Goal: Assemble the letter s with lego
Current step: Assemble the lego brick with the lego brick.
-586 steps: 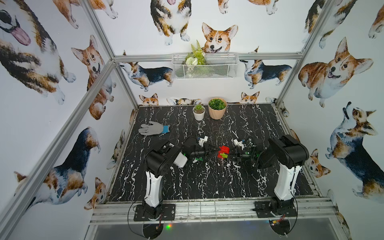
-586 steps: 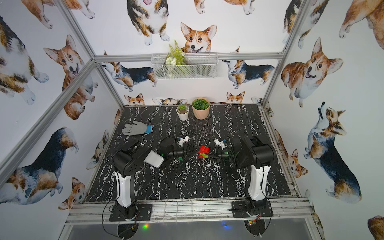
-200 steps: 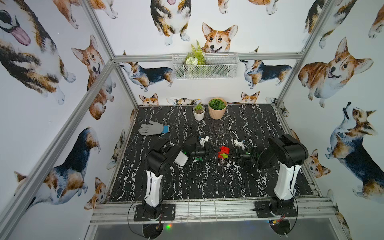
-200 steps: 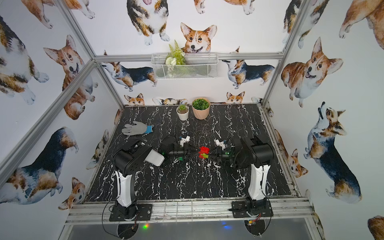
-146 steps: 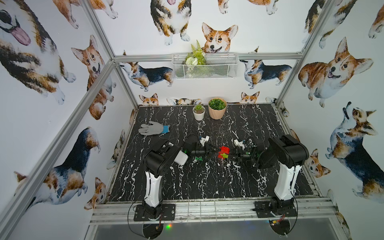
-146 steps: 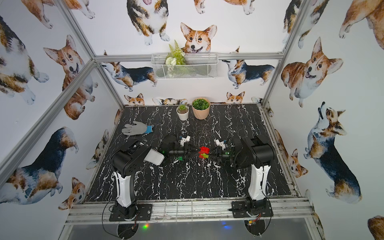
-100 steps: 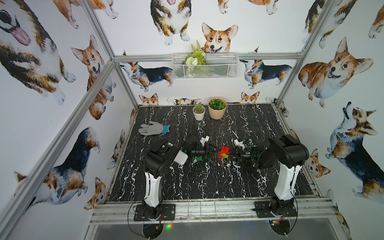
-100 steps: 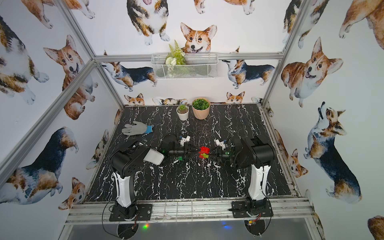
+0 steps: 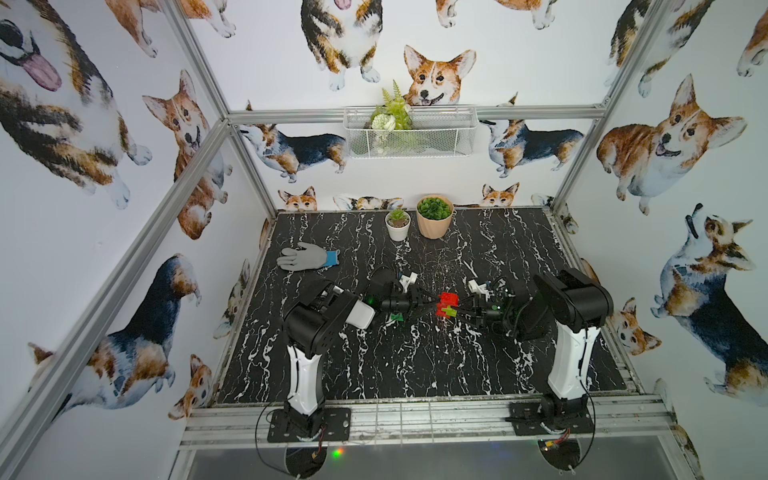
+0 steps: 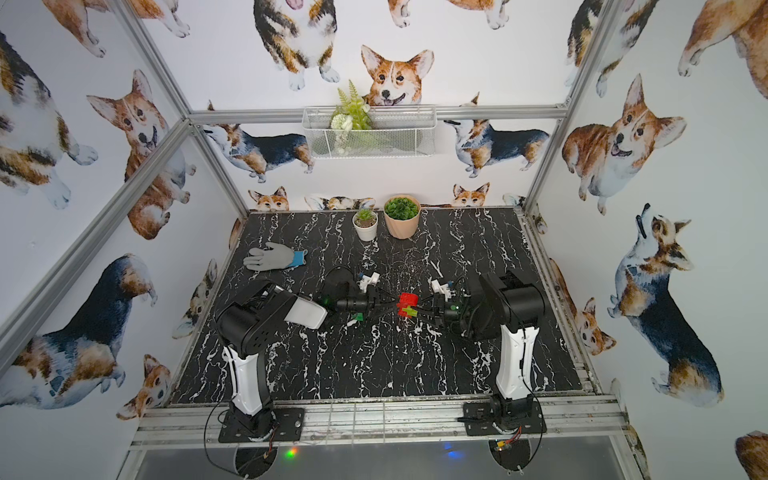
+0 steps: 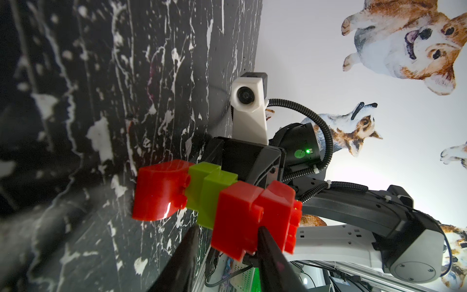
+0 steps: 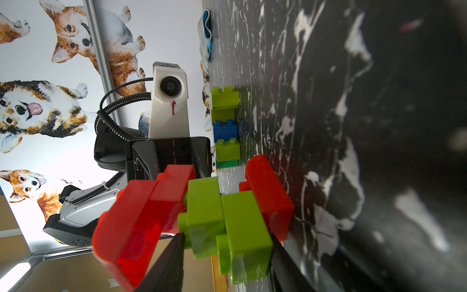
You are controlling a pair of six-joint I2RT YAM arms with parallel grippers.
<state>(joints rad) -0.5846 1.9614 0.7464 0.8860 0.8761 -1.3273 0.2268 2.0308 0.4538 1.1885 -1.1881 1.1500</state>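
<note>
The lego shows as two groups. A joined chain of red and lime green bricks [image 9: 448, 304] stands on end on the black table [image 9: 415, 374], between both grippers. My left gripper [image 11: 228, 227] straddles a red brick [image 11: 235, 217] of the chain; one finger touches it and a small gap shows at the other. My right gripper [image 12: 227, 235] is shut on the chain's lime bricks [image 12: 242, 227]. A separate row of lime, blue and dark green bricks [image 12: 225, 126] lies on the table under my left arm, seen in a top view as a green spot [image 9: 397, 317].
A grey glove [image 9: 305, 256] lies at the back left. A white pot [image 9: 398, 226] and a tan pot [image 9: 434, 218] with plants stand at the back centre. A wire basket [image 9: 409, 137] hangs on the back wall. Metal rails edge the table.
Both grippers and the red and lime chain stay almost in place. The left arm's elbow has drifted slightly to the left.
</note>
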